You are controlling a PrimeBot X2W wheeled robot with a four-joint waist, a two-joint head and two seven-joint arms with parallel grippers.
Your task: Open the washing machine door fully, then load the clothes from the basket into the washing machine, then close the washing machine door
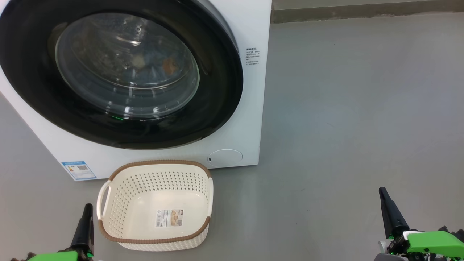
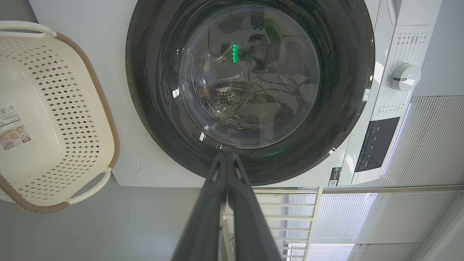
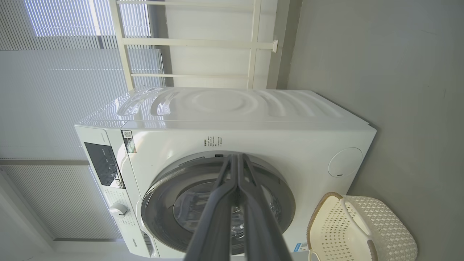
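Washing machine [image 1: 250, 108]: stands on the grey floor [image 1: 344, 127]. Its right front corner is a straight vertical edge, with open floor beyond it.
Door [image 1: 217, 90]: closed flat against the machine's front. The wide black rim covers most of the front and leaves a narrow white margin on the right.
Clothes [image 1: 168, 66]: inside the drum, seen dimly through the glass as a bluish heap with an orange-brown patch.
Basket [image 1: 119, 203]: on the floor below the door and standing flat. Its far rim is just beside the machine's lower front; whether they touch cannot be told. The label sticker [image 1: 169, 217] shows on its bare bottom.
Service flap [image 1: 224, 158]: low on the machine's front, just beyond the basket's right far corner.
Energy sticker [image 1: 79, 170]: at the lower left front corner, left of the basket.
Left end effector [image 1: 88, 208]: fingers pressed together, holding nothing. It is low at the left, just beside the basket's left handle, and points up at the door.
Right end effector [image 1: 382, 192]: fingers pressed together, holding nothing. It is low at the right, well apart from the basket and the machine.
Open room: a broad stretch of bare floor runs right of the machine to the skirting [image 1: 362, 11] at the far wall.
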